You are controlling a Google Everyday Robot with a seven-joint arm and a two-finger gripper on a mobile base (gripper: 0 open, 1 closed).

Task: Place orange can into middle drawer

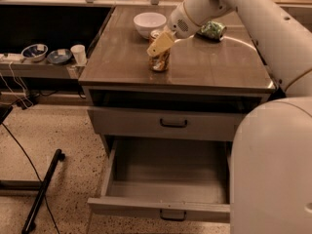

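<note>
Tabletop (214,67) | 1 orange can (160,62) under claw (160,47) | 1 green can (212,30) | 1 bowl (149,23)

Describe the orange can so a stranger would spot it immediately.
Start at the brown cabinet top. Left of its centre, in front of the white bowl, the orange can stands upright, just under the gripper. Unlike the green can lying farther back, it is orange-gold.

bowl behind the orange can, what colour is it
The bowl is plain white, clearest in the camera view; the tool sits at the orange can.
</note>
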